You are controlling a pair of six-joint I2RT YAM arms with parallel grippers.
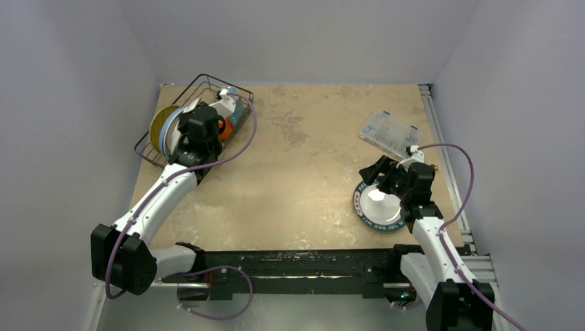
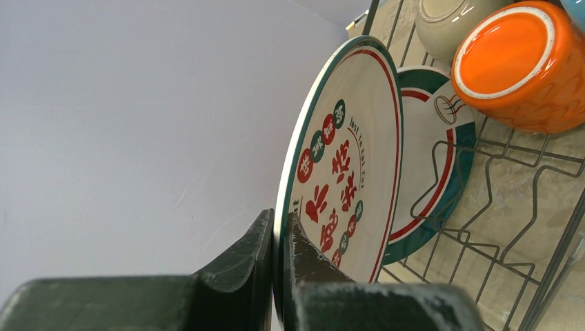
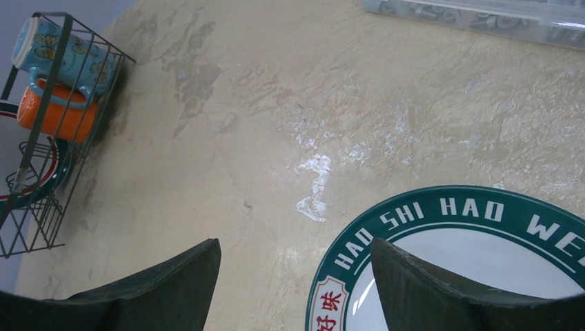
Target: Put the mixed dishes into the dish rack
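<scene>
The left hand (image 2: 279, 231) is reaching into the dish rack (image 2: 497, 234) at the far left of the worktop (image 1: 310, 158). It is gripping the rim of the white red-dotted plate (image 2: 338, 165) between fully closed fingers. That plate is standing on edge inside the rack. Just behind it, a second plate with a teal and red rim (image 2: 431, 165) is leaning among the wires.

Toward the rack's far end, the orange cup (image 2: 514, 65) is standing upside down, showing its base to the left wrist camera. The cream cup (image 2: 448, 17) is sitting just beside it, and the blue mug (image 3: 62, 58) is standing upside down next to the orange cup. At the rack's left end, the yellow woven plate (image 1: 159, 123) and the plain blue plate (image 1: 167, 138) are standing upright side by side.

On the near right, the white teal-rimmed plate (image 3: 483, 207) is lying flat on the worktop. The right hand (image 3: 293, 245) is hovering over its left edge with the fingers spread wide and holding nothing. One finger is hanging over the bare worktop and the other over the plate's lettered rim. Whether either finger is touching the plate is not clear.

A clear plastic box (image 1: 390, 132) is sitting on the worktop just beyond the plate, toward the far right.
</scene>
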